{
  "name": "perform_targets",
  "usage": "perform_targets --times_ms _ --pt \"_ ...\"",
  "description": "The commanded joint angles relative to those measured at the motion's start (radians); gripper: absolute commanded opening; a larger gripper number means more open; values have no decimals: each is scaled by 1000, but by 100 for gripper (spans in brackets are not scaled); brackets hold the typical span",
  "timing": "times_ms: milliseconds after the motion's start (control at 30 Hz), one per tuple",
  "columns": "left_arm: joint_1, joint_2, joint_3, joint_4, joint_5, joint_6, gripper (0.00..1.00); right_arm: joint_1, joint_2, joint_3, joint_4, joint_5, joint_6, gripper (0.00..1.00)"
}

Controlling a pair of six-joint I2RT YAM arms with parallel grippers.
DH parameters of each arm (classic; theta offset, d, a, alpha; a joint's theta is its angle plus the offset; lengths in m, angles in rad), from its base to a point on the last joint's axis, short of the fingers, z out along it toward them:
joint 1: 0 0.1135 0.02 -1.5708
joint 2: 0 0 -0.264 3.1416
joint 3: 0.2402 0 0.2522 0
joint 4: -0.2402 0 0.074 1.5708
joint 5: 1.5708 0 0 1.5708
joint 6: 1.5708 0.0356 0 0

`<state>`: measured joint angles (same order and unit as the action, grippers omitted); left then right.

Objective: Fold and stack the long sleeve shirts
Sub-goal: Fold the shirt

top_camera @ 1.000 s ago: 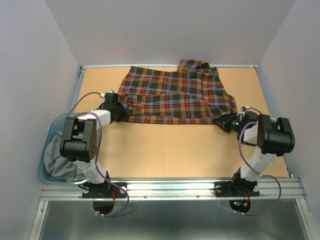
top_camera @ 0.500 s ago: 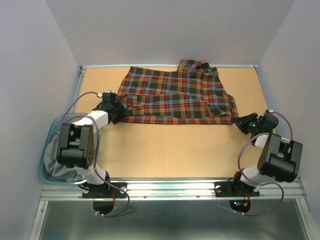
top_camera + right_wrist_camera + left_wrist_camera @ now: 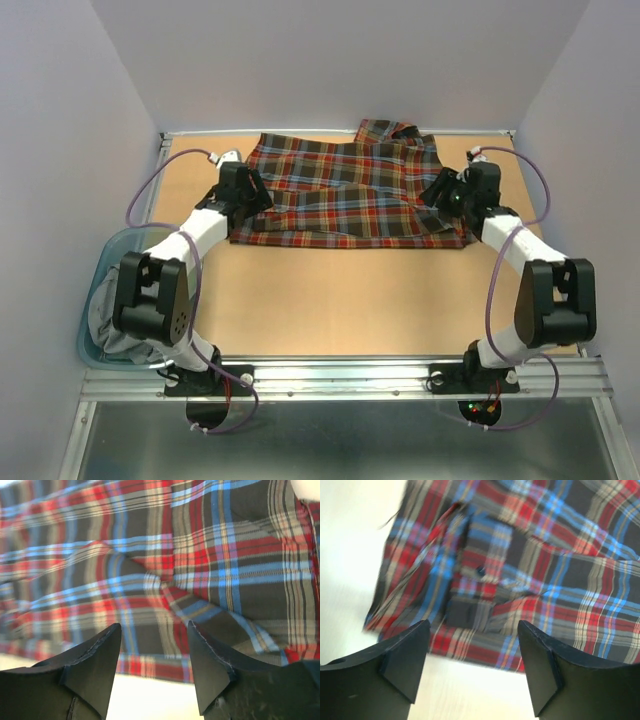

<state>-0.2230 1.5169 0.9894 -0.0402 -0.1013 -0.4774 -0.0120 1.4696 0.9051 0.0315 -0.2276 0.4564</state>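
One long sleeve shirt (image 3: 350, 195), a red, brown, navy and yellow plaid, lies partly folded, its near side turned over onto it, at the back of the table. My left gripper (image 3: 258, 195) hovers at its left edge, open and holding nothing. In the left wrist view the shirt (image 3: 530, 565) and its near hem fill the space beyond the open gripper (image 3: 472, 652). My right gripper (image 3: 443, 192) hangs over the shirt's right edge, also open and empty. From the right wrist, plaid cloth (image 3: 175, 565) shows past the open gripper (image 3: 155, 652), with bare table below the hem.
A blue bin (image 3: 92, 290) holding grey cloth (image 3: 120, 325) stands off the table's left edge, beside the left arm's base. The tan table (image 3: 350, 300) runs from the shirt's hem to the metal rail at the near edge. Walls close in the back and sides.
Both grippers have opened and let go of the shirt. The left moved back along the shirt's left edge. The right swung out to the right, then back to the shirt's right edge.
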Motion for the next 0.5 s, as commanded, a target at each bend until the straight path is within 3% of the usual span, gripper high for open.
perform_targets --times_ms 0,267,467 --pt "-58 98 127 11 -81 68 75 92 110 126 -123 139 -110 61" --pt "-108 340 290 -90 -95 92 75 156 291 180 -153 189 -145 60" --pt "-107 362 227 -187 -112 53 75 155 290 94 -235 278 -134 60"
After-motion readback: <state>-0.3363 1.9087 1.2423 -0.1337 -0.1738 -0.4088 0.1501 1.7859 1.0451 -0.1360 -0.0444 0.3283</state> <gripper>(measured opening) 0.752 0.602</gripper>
